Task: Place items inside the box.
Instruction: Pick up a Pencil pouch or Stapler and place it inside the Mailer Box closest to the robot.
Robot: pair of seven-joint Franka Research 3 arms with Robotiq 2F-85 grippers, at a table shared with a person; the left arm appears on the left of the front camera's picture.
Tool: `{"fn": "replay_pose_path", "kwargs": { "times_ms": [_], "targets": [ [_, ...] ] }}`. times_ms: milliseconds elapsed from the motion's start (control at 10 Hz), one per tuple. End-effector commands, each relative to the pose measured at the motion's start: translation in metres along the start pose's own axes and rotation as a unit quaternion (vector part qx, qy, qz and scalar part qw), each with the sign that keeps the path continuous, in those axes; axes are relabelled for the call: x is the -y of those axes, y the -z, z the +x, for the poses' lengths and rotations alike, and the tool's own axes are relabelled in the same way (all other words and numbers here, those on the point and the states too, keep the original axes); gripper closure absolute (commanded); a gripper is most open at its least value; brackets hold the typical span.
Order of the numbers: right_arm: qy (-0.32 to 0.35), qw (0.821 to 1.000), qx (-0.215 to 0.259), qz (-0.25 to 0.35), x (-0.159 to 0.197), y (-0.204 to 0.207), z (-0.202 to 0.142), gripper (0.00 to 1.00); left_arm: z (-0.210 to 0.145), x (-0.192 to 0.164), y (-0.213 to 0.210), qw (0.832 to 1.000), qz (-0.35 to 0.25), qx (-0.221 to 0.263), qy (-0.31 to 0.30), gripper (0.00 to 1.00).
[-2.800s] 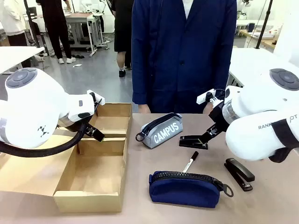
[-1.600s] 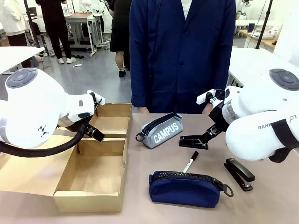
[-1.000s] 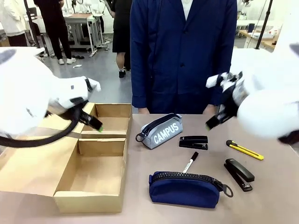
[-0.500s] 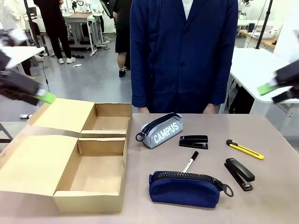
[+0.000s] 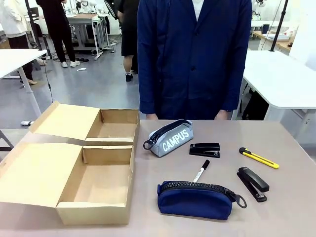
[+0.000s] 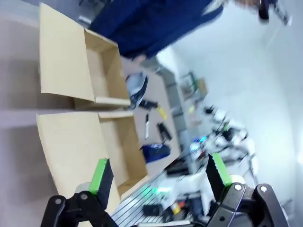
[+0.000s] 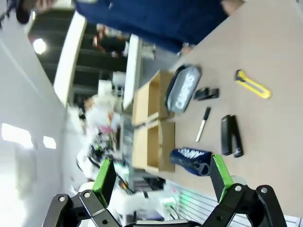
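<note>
Two brown cardboard boxes lie open at the table's left, both empty and the flap lids folded outward. To their right lie the grey "CAMPUS" pencil case (image 5: 170,138), a black stapler (image 5: 204,149), a black marker pen (image 5: 201,171), the navy zip pouch (image 5: 195,200), a second stapler (image 5: 253,183) and a black-and-yellow tool (image 5: 258,158). My left gripper (image 6: 158,172) is open, high up, out to the left of the boxes. My right gripper (image 7: 162,175) is open too, high up, out to the right of the pouch (image 7: 191,155) and the pencil case (image 7: 182,90). Neither holds anything.
A person in a dark blue coat (image 5: 192,59) stands at the table's far edge, hands down. White tables (image 5: 281,79) stand to the right and left behind. Bare tabletop lies between the items and around the boxes.
Both arms have swung up and outward, away from the table. The black-and-yellow tool, covered by the right arm before, now shows. The items and the boxes have not moved.
</note>
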State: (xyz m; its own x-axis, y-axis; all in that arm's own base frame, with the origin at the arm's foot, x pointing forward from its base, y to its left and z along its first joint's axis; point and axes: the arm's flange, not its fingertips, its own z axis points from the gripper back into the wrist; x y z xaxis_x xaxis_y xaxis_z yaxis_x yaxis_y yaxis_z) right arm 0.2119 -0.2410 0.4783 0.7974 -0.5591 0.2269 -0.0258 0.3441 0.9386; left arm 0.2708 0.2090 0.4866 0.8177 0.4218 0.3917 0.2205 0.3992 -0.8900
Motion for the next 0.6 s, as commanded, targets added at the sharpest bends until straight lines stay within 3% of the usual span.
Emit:
{"fn": "replay_pose_path", "kwargs": {
  "times_ms": [0,100,200,500],
  "targets": [
    [0.042,0.999,0.027,0.021,0.041,0.021,-0.005,0.00,-0.018,-0.002,0.043,0.997,-0.029,0.051,-0.041,0.00],
    [0.063,0.997,0.049,0.016,0.058,0.017,-0.006,0.00,-0.020,-0.004,0.056,0.996,-0.025,0.063,-0.065,0.00],
    [0.038,0.999,0.027,0.004,0.032,-0.012,0.001,0.00,-0.005,-0.012,0.009,0.999,-0.017,0.027,-0.039,0.00],
    [0.038,0.999,0.027,0.004,0.032,-0.012,0.001,0.00,-0.005,-0.012,0.009,0.999,-0.017,0.027,-0.039,0.00]
  ]
}}
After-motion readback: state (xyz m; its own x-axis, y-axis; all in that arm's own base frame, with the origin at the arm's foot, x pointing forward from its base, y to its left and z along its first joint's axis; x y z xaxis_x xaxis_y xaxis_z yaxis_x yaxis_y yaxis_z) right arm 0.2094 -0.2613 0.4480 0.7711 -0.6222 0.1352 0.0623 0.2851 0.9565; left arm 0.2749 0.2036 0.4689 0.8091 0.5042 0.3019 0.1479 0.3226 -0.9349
